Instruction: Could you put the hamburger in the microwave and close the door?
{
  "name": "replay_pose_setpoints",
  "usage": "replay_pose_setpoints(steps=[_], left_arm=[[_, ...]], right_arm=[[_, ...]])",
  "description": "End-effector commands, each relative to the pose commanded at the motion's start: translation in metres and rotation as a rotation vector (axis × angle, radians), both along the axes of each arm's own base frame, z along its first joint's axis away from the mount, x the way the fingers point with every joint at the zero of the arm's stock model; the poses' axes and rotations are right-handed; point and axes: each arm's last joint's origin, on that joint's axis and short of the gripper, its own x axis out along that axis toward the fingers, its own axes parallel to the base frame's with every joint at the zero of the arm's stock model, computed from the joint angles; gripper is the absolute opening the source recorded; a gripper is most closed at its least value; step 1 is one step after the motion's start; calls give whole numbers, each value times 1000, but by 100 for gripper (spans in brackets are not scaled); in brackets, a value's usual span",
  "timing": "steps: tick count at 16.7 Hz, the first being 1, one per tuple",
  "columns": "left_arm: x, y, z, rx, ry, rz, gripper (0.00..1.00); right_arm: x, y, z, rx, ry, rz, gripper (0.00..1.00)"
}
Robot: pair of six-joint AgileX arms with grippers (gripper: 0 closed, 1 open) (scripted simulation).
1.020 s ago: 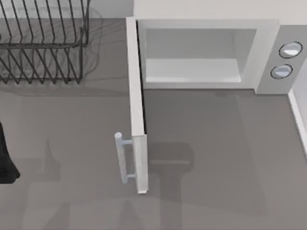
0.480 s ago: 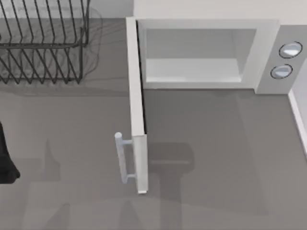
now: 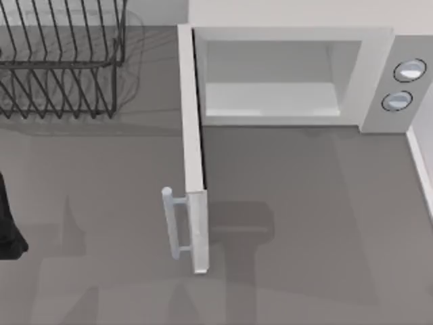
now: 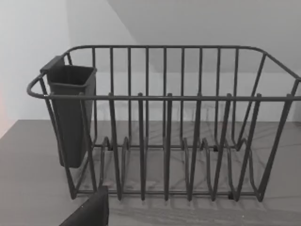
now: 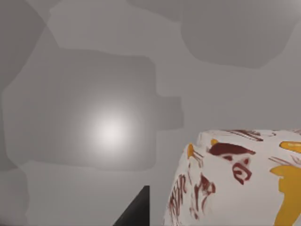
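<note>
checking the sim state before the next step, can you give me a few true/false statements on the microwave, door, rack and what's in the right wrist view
1. The door of the microwave stands open, swung out toward the front of the table. True.
2. A hamburger already sits inside the microwave cavity. False: the cavity is bare in the top view.
3. The wire rack stands to the left of the microwave in the top view. True.
4. The rack is loaded with plates. False: its slots hold nothing; only a dark cup holder hangs on one end.
5. The right wrist view shows a pale object with red and yellow markings close to the camera. True.
6. The microwave's two dials are on its left side. False: they are on the right panel.
</note>
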Motion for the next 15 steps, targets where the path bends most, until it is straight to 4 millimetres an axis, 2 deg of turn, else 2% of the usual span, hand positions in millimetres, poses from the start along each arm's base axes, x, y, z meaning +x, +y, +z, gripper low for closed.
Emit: replay_pose_setpoints(steps=[6, 8, 10, 12, 15], left_arm=[[0, 0, 0, 0, 0, 0, 100], [0, 0, 0, 0, 0, 0, 100], [0, 0, 0, 0, 0, 0, 100], [0, 0, 0, 0, 0, 0, 100], [0, 0, 0, 0, 0, 0, 100]], right_arm=[[0, 1, 2, 0, 0, -1, 0], [9, 1, 0, -23, -7, 1, 0], [29, 4, -5, -74, -28, 7, 0], [59, 13, -14, -142, -69, 15, 0], [114, 42, -35, -250, -195, 19, 0]])
